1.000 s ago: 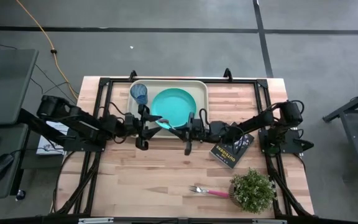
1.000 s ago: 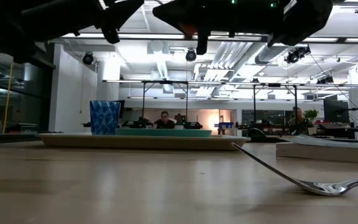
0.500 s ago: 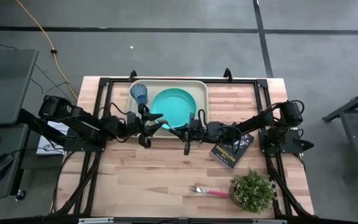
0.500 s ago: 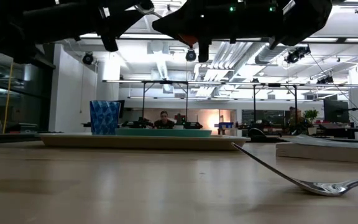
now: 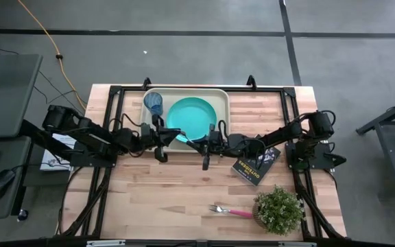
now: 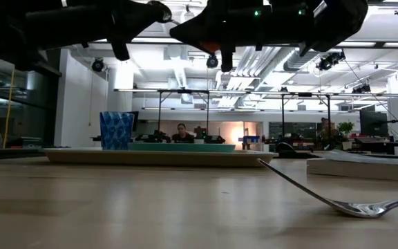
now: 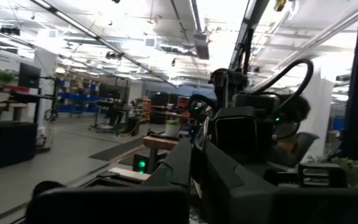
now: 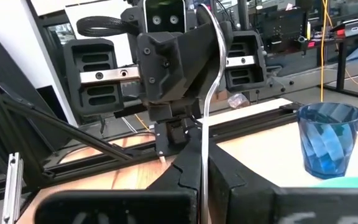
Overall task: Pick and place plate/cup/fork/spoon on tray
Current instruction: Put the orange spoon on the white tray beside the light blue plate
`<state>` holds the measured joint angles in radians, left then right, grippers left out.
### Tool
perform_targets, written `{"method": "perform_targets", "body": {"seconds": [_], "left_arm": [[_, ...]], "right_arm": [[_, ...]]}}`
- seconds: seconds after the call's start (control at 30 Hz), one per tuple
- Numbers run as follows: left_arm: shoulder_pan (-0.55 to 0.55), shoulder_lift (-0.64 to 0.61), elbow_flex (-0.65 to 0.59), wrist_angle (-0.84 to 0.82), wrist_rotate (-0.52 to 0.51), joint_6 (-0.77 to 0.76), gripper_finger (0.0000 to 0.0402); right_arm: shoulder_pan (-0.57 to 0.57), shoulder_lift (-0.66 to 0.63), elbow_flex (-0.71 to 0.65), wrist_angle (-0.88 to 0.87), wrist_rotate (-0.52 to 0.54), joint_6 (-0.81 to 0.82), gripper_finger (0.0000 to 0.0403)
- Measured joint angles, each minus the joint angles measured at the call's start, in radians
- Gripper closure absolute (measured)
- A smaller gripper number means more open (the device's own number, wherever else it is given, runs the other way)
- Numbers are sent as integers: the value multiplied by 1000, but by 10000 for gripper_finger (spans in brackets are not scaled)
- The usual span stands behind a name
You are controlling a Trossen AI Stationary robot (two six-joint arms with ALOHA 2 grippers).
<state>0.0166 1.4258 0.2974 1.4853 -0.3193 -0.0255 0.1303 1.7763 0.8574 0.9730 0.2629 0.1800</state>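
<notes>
**Item 1 – spoon** (image 8: 205, 93). Held in the right gripper (image 5: 199, 143). In the right wrist view its silver stem rises from between the closed jaws. You hold it above the near rim of the tray (image 5: 221, 96), at the near edge of the plate (image 5: 192, 113). Its long axis appears to run side to side along the line between your two grippers. The free end points at the left gripper.

**Item 2 – left gripper** (image 5: 170, 139). It faces the right one across a short gap over the same tray edge. The jaws are drawn narrow, with nothing seen between them. Whether they touch the spoon's tip cannot be told.

**Item 3 – tray contents.** The plate lies flat in the middle. The cup (image 5: 153, 103) stands upright in the far left corner, just beside the plate.

**Item 4 – fork** (image 5: 226, 210). It lies on the desk, well apart from the tray and near the front edge. Its long axis runs left to right, tines to the left, pinkish handle toward a potted plant (image 5: 278, 209). A black book (image 5: 256, 165) lies between it and the right arm. Your right arm is the nearer for this one.

**Note.** The drop point lies just beyond and below the spoon. You probably need only a short carry over the tray and a descent before you open the jaws.
</notes>
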Motion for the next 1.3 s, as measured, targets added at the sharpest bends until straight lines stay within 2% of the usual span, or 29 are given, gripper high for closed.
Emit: {"method": "perform_targets", "body": {"seconds": [0.2, 0.3, 0.53, 0.7, 0.8, 0.9, 1.0, 1.07, 1.17, 1.3], "left_arm": [[1, -10, -23, -12, -22, 10, 400], [5, -44, -31, -58, -36, 10, 401], [5, -210, -33, -272, -78, 11, 401], [3, -367, -33, -491, -121, 21, 402], [9, -493, -5, -744, -148, 9, 401], [47, -610, 123, -1231, -156, -76, 401], [121, -616, 306, -1745, -157, -216, 401], [175, -584, 410, -1966, -157, -284, 401], [252, -521, 498, -2115, -160, -322, 401], [338, -425, 516, -2113, -138, -291, 401]], "right_arm": [[-6, -7, 0, -33, -38, 34, 386], [-23, -49, 0, -96, -87, 61, 348], [-23, -127, 0, -242, -53, 50, 232], [-23, -195, 0, -416, -61, 48, 190], [-23, -277, 0, -575, -62, 52, 185], [-23, -356, 0, -687, -28, 52, 186], [-17, -413, 0, -747, 10, 54, 186], [-16, -431, 0, -752, 27, 46, 186], [-16, -433, -1, -751, 29, 38, 187], [-16, -415, -2, -764, 47, 29, 187]]}}
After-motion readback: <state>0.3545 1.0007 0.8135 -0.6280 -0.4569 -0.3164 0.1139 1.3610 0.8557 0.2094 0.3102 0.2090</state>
